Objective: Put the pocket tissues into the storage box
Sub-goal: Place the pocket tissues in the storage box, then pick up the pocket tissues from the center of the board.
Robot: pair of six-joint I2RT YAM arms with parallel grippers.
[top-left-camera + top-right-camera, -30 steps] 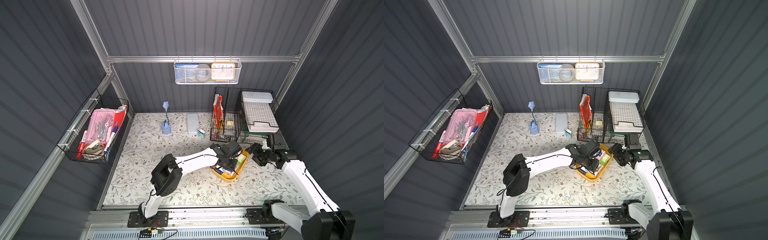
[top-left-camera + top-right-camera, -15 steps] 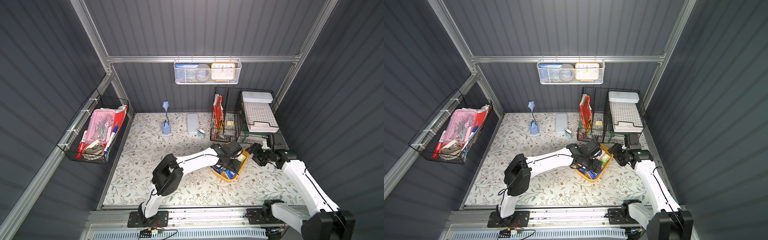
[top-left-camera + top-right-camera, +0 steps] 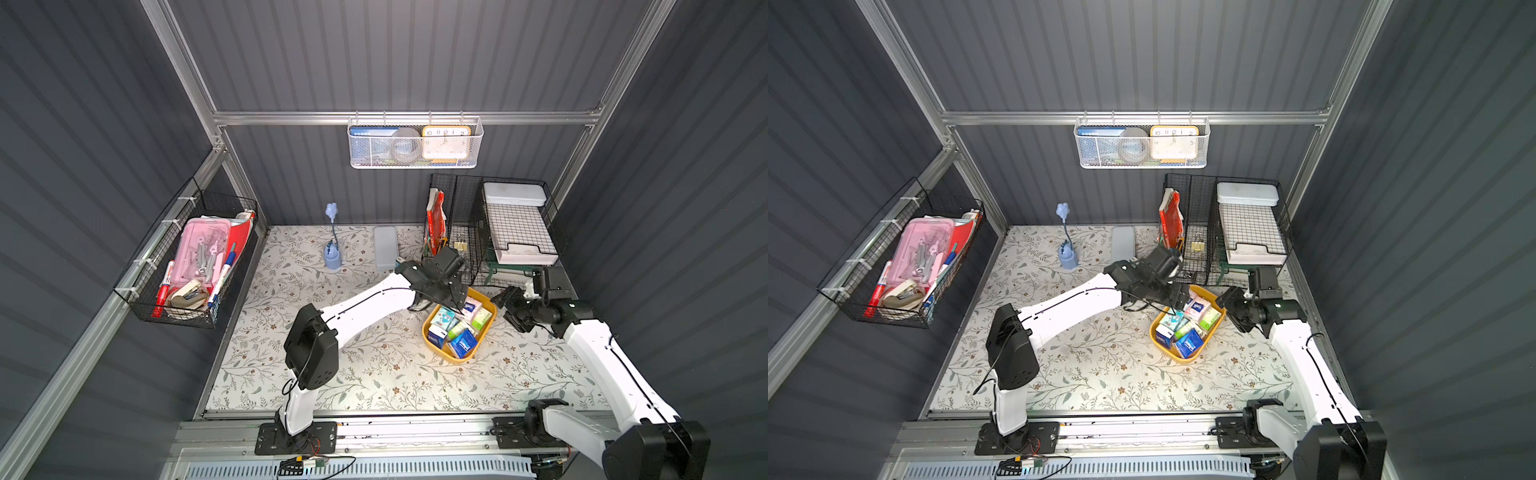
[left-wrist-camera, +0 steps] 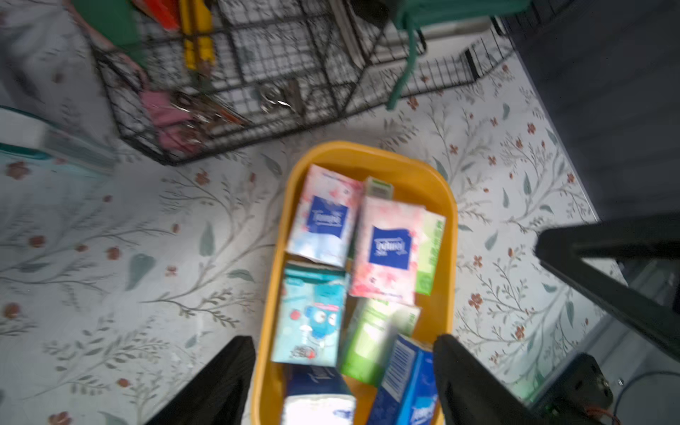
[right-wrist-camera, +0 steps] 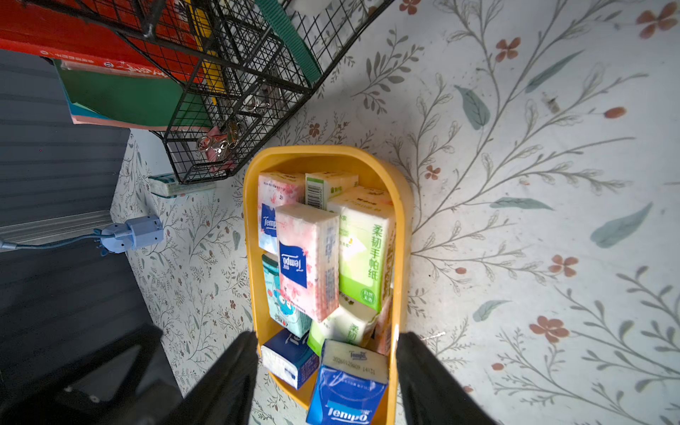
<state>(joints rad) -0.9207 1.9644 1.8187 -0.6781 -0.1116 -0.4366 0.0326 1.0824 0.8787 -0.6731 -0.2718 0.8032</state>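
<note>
Left arm (image 3: 365,297) jaws, pinched a second ago, now spread wide and empty over the yellow storage box (image 3: 425,332), so that packet's likely in with the pocket tissues (image 3: 462,343) piled inside, one teal-edged packet (image 5: 176,186) seemingly left by the wire basket (image 5: 235,92); right arm (image 3: 590,336) jaws half-open, empty, at box end.

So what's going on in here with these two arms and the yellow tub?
Two robot arms are tidying pocket tissues into the yellow storage box. The box already holds a heap of packets. The left tool hovers open right above them, gripping nothing; the right tool hangs close by, open too. What looks like one more packet lies by the black wire basket.
</note>
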